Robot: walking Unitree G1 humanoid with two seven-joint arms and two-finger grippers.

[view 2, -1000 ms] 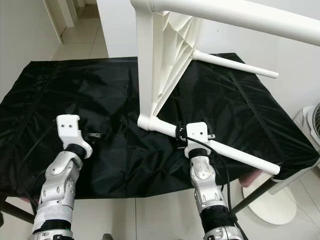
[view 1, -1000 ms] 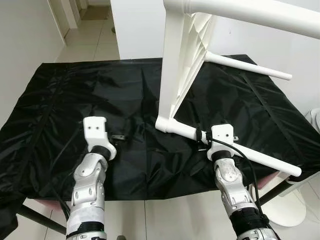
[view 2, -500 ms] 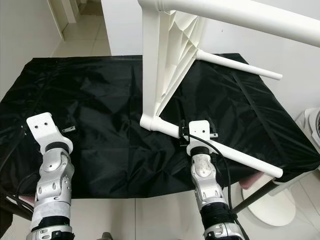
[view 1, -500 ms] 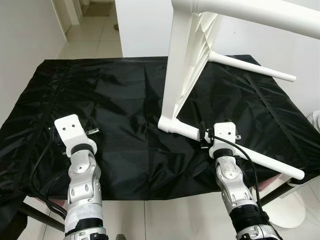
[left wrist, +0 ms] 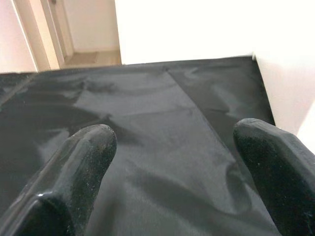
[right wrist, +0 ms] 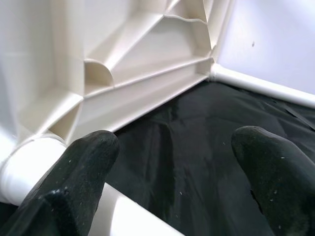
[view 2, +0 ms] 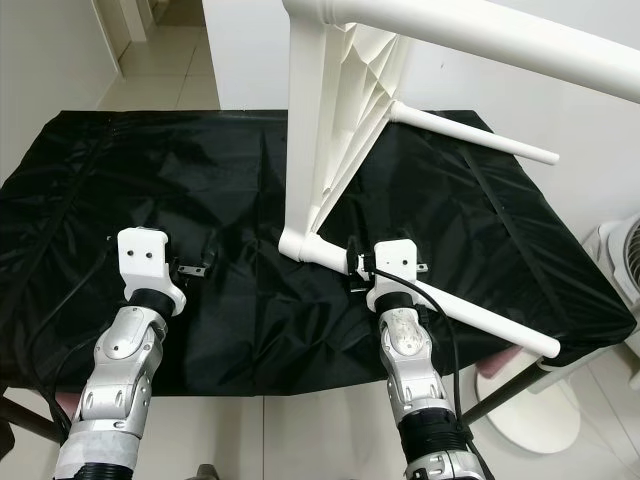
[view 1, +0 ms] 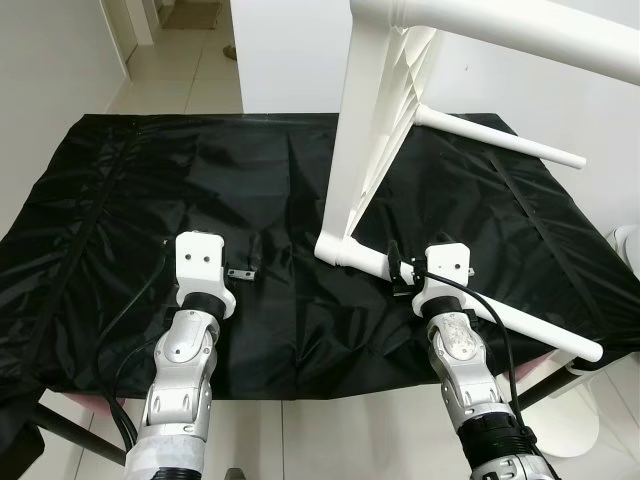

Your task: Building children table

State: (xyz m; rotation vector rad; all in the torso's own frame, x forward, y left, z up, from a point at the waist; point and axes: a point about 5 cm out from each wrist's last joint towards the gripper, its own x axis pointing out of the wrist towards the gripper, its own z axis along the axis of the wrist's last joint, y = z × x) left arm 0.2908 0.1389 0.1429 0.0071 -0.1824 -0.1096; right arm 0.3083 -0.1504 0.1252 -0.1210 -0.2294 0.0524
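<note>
A white plastic children's table [view 1: 375,150] stands on its side on the black-covered worktable [view 1: 150,190]. One white leg [view 1: 500,315] lies along the cloth toward the front right edge. A second leg [view 1: 500,140] points right at the back, and a third [view 1: 520,35] runs overhead. My right gripper [view 1: 435,257] is open at the near leg's socket end. In the right wrist view one finger [right wrist: 81,172] rests against that leg [right wrist: 19,167]. My left gripper [view 1: 203,250] hovers open over bare cloth left of the table, nothing between its fingers [left wrist: 78,162].
The black cloth ends close in front of both arms and drops off at the right near the leg's tip. A white round object [view 1: 590,420] stands on the floor at the right. A white wall [view 1: 290,50] rises behind, with a tiled floor [view 1: 180,80] at the back left.
My left arm swung out to the left half a second ago and has come back toward the middle. The right gripper stays at the near leg.
</note>
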